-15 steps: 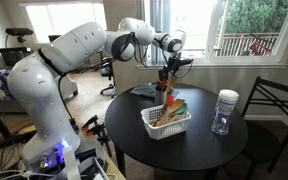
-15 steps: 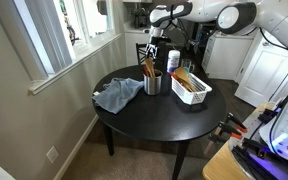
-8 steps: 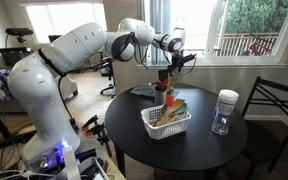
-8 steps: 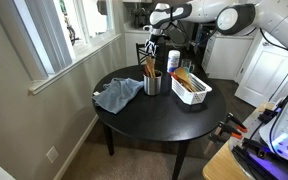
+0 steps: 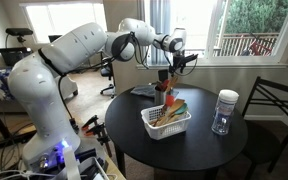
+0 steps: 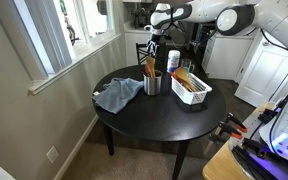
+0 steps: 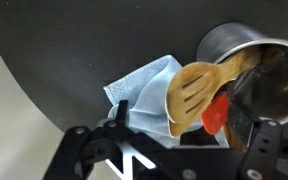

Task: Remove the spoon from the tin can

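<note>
The tin can (image 6: 153,84) stands on the round black table (image 6: 154,118) beside a white basket. In the wrist view the can (image 7: 252,58) is a shiny metal cylinder at the upper right. The pale wooden spoon (image 7: 198,90), with a slotted head, sticks up out of it next to a red spatula (image 7: 216,112). The spoon also shows in an exterior view (image 6: 148,67). My gripper (image 6: 152,44) hangs right above the utensil tops, also seen in an exterior view (image 5: 168,68). In the wrist view my gripper (image 7: 174,150) has its fingers spread wide, open and empty, with the spoon head just beyond them.
A crumpled blue cloth (image 6: 117,94) lies next to the can, under the spoon head in the wrist view (image 7: 142,92). The white slotted basket (image 5: 166,123) holds several utensils. A white canister and a clear glass mug stand near the table edge. A dark chair (image 5: 276,112) stands beside it.
</note>
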### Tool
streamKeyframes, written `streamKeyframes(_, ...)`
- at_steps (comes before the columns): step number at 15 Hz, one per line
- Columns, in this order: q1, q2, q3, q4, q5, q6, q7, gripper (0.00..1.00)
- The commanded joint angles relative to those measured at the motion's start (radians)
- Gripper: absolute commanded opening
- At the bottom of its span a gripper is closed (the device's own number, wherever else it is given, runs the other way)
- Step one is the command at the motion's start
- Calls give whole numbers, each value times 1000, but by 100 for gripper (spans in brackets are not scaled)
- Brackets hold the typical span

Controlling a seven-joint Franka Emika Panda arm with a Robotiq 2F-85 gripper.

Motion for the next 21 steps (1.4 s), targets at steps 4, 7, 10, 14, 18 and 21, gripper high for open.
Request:
streamKeyframes(4, -5, -4, -11, -7, 15, -92, 86, 100)
streamKeyframes(7, -6, 2, -6, -6, 24, -104, 93, 100)
streamKeyframes(10, -11, 12, -3, -8, 32, -104, 88, 100)
streamKeyframes(14, -27, 27, 12, -8, 73, -117, 85, 100)
streamKeyframes(18, -35, 32, 14, -9, 97, -122, 87, 100)
streamKeyframes(21, -42, 29, 15, -9, 110, -117, 88, 100)
